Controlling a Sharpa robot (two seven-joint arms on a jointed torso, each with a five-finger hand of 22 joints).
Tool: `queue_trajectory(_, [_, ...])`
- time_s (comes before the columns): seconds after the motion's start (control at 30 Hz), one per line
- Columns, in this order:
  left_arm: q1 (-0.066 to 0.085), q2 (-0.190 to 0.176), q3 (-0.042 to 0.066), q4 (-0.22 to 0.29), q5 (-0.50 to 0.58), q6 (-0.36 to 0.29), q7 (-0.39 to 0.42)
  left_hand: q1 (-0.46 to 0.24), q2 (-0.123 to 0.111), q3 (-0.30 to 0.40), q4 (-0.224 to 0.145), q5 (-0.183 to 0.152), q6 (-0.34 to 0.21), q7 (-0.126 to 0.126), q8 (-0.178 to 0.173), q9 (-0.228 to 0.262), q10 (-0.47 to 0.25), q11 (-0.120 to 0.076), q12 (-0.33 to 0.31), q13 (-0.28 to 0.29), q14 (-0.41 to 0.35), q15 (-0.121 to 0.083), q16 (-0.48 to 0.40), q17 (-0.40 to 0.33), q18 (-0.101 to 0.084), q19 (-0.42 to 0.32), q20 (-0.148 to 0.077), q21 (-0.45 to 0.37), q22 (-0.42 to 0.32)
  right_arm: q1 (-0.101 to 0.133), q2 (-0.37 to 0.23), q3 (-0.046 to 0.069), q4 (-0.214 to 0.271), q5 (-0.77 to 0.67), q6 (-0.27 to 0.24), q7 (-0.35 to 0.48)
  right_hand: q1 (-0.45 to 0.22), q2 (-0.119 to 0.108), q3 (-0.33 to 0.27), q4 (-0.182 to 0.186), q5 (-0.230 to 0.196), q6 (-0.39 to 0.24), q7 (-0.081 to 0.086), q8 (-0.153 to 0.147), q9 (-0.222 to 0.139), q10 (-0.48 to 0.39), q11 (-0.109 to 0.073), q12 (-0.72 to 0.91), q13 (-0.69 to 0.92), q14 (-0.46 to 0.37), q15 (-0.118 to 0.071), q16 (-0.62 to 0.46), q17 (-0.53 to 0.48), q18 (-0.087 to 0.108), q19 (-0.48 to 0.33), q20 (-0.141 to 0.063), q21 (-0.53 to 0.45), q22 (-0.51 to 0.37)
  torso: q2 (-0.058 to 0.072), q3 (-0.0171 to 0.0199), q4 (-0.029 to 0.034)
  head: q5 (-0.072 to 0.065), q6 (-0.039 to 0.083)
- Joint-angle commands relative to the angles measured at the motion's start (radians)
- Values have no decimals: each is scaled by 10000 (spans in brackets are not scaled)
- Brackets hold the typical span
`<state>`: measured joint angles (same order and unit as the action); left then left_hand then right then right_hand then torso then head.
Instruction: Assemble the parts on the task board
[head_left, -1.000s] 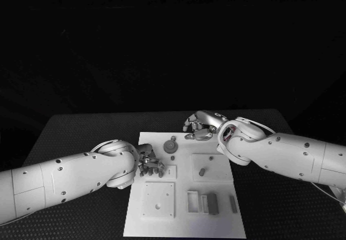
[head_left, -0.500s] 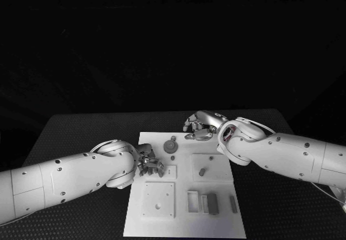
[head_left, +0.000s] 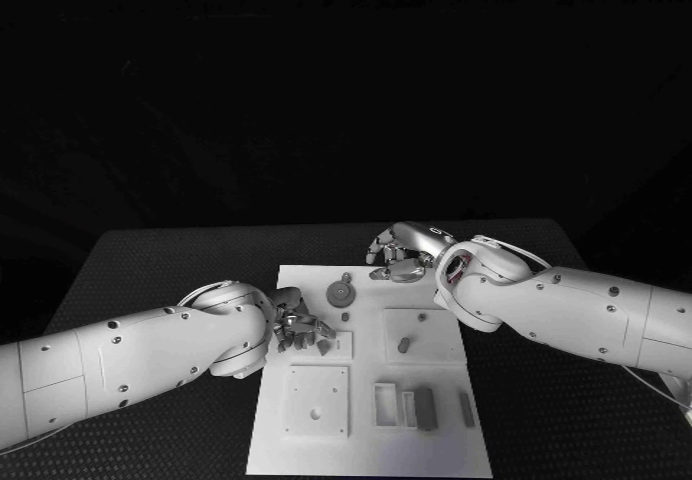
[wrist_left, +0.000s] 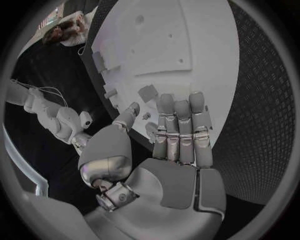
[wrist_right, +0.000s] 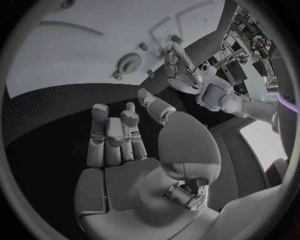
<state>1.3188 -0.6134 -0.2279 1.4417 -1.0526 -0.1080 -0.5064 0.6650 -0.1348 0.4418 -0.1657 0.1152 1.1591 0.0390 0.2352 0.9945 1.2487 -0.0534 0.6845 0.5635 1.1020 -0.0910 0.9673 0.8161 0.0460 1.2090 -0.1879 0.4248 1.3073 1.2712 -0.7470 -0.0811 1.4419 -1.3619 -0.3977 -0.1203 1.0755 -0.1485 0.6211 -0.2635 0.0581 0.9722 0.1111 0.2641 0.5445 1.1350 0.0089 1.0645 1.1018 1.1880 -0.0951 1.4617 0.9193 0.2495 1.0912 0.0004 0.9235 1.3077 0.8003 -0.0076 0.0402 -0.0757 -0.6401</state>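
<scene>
The task board (head_left: 368, 400) lies flat at the middle of the black table (head_left: 159, 260), long side running away from the robot; the left hand (head_left: 300, 328) hovers over the board's left edge, beside a small raised square plate (head_left: 340, 344); its fingers (wrist_left: 181, 125) lie straight and side by side, thumb set apart, nothing between them; whether the fingertips touch the board cannot be told. The right hand (head_left: 401, 253) sits at the board's far edge, partly over the table; its fingers (wrist_right: 112, 135) are gently bent and spread, the palm bare, nothing held.

Parts on the board: a round toothed disc (head_left: 342, 292) near the far edge, between the two hands, with a small peg (head_left: 348, 277) just beyond it; a square plate (head_left: 420, 334) on the right carrying a short upright pin (head_left: 405, 343); a larger square plate with a centre hole (head_left: 316, 401) toward the near left; a row of three pieces to the near right, namely an open rectangular frame (head_left: 385, 403), a grey block (head_left: 423, 408) just beside it, and a thin bar (head_left: 466, 407) standing apart.
</scene>
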Motion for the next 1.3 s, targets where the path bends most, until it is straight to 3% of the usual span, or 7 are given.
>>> queue_trajectory(0.03, [-9,4,5,9,172,-296,182,-167,-6,-97,35,-3,10,9,-77,18,-52,5,33,-15,-60,2,50,-22,188,-76,4,-72,187,-7,-4,4,5,3,97,84,-28,57,-13,-32,-13,-12,89,-47,17,-68,-7,-39,-15,-96,-3,-39,8,123,-65,3,-44,152,2,2,7,-8,-6])
queue_trajectory(0.5, [-3,-456,89,297,422,51,87,-152,157,-133,-29,85,18,5,-111,32,-53,-1,42,-27,-69,-8,79,-52,198,-68,-2,-88,195,-12,-15,4,-27,18,108,84,-33,54,-14,-32,-14,-13,89,-48,18,-68,-8,-38,-16,-97,-3,-39,8,123,-65,3,-44,153,-8,13,0,5,14])
queue_trajectory(0.57, [1,-566,308,358,679,262,85,-202,238,-187,-52,79,-45,38,-177,10,-106,25,9,-51,-120,12,57,-83,187,-114,13,-125,187,-12,-26,4,-31,21,106,77,-34,53,-14,-31,-14,-14,89,-49,18,-68,-7,-38,-17,-97,-3,-39,8,123,-65,4,-44,153,-15,18,5,5,25])
queue_trajectory(0.73, [79,-876,515,636,999,642,42,-243,582,-284,-230,-136,-730,329,-851,-593,-51,164,62,-56,-98,6,133,-140,208,-62,16,-155,200,-12,-34,3,-54,25,113,76,-38,51,-15,-30,-14,-15,90,-50,18,-68,-7,-38,-17,-97,-3,-39,8,123,-65,4,-44,153,-10,21,12,12,17])
queue_trajectory(0.93, [272,-1142,520,965,1814,921,-153,-183,980,-325,-434,115,-829,367,-1139,-1090,195,177,285,35,136,-121,367,-120,225,221,-75,13,234,-12,-25,3,-100,26,118,73,-42,51,-15,-27,-14,-15,90,-50,19,-67,-7,-37,-18,-96,-3,-39,9,123,-64,4,-44,153,-9,10,-2,40,25])
queue_trajectory(1.03, [299,-1196,519,1066,2403,1020,-271,-233,1235,-374,-463,143,-1339,485,-1517,-1450,511,274,558,172,444,-269,592,-68,270,547,-190,238,255,-12,-25,3,-112,27,120,70,-43,52,-14,-26,-14,-15,90,-50,19,-66,-7,-36,-19,-96,-3,-39,9,123,-64,4,-44,153,-4,8,-1,38,31])
queue_trajectory(1.3, [306,-1079,463,1010,3573,1465,-700,-441,1278,-485,-460,176,-1120,419,-1472,-1850,652,204,1039,508,711,-412,935,5,285,807,-347,602,264,-15,-5,1,-142,28,134,58,-44,53,-13,-25,-13,-14,89,-50,20,-65,-8,-35,-19,-95,-3,-39,9,123,-64,4,-44,153,-13,5,5,42,20])
